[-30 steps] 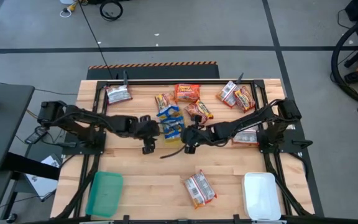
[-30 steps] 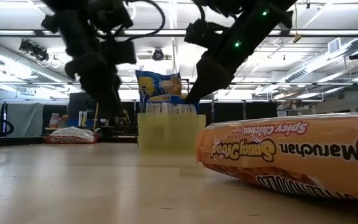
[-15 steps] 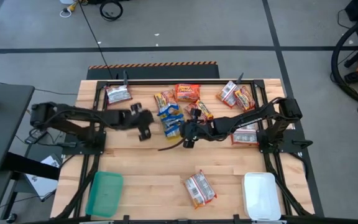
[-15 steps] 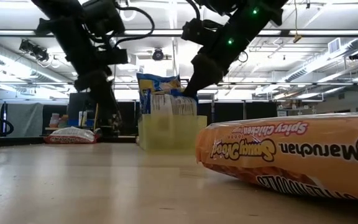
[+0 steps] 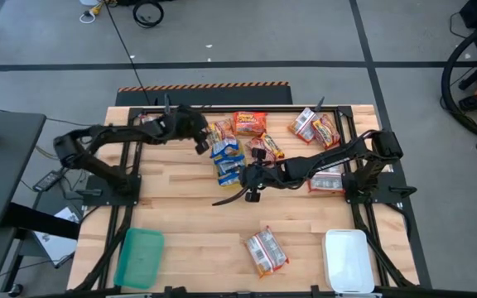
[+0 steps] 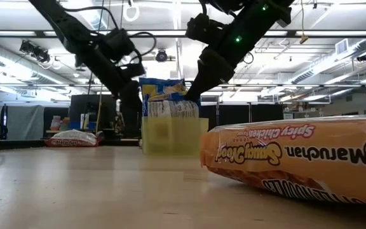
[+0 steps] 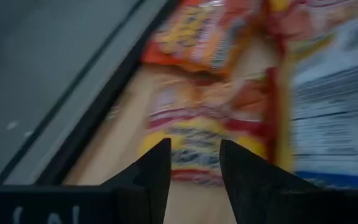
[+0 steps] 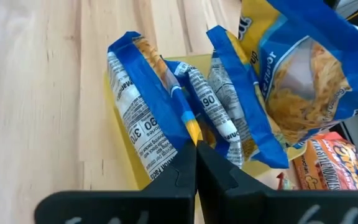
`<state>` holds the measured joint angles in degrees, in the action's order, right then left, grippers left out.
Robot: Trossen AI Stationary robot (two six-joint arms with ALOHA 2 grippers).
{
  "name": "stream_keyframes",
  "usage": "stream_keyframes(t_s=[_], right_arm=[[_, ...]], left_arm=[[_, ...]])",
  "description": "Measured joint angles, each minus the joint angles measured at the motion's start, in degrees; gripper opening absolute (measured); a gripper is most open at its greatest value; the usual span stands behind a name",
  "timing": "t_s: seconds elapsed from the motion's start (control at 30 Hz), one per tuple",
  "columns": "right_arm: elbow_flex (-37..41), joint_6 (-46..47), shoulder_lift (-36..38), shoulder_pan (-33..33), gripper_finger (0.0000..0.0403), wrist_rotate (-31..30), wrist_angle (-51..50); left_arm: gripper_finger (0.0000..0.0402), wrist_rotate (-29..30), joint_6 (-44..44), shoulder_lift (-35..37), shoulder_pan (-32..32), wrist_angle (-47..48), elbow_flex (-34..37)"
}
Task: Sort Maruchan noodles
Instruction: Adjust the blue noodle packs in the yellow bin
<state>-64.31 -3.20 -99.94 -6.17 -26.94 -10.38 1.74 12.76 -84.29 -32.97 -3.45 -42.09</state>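
Risk, judged from the layout: the shallow translucent yellow plastic tray [image 8: 124, 118] at mid-table holds several shiny blue-and-yellow ramen packets [image 8: 143, 121] standing on edge and leaning on each other. The right gripper [image 5: 251, 176] sits right against that stack, so any sideways drag could tip the packets out or shove the light tray across the wooden slatted table [image 5: 189, 232]. Second risk: the left gripper [image 5: 199, 139] is aimed at an orange-red-and-yellow packet [image 7: 197, 134] that lies partly under a neighbouring orange packet [image 7: 201, 31]; a pinch here could lift two at once, or slip off the glossy film.

Pose, right arm: reaches in from the right side toward the table centre, fingers pressed together on the thin edge of a blue-and-yellow packet, tips above the rim of the yellow tray.

Pose, left arm: stretched toward the far edge, wrist angled down, fingers [image 7: 151, 177] apart and empty, hovering over the loose packet.

Where the noodles are:
- blue-and-yellow ones in the yellow tray
- loose orange-red cluster [image 5: 249, 124] along the far edge
- silver-white-and-red packet [image 5: 157, 124] at the far left
- two more packets [image 5: 317, 127] at the far right
- one lone packet [image 5: 266, 251] near the front
- flat green plastic tray [image 5: 140, 257] and flat white plastic tray [image 5: 348, 261] at the front corners, both without packets

Sorting looks under way, most packets not yet placed
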Motion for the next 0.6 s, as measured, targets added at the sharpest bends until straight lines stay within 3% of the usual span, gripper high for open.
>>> stream_keyframes(t_s=[0.33,0.6], right_arm=[[0.00,-0.49,0.00,0.00,0.0009,2.64,0.38],[0.02,-1.07,1.17,-0.06,0.0009,3.04,-0.01]], left_arm=[[0.0141,-5.43,-0.01,-10.44,4.17,-0.31,-6.49],[0.0141,-8.95,1.27,-12.14,8.66,0.66,-8.01]])
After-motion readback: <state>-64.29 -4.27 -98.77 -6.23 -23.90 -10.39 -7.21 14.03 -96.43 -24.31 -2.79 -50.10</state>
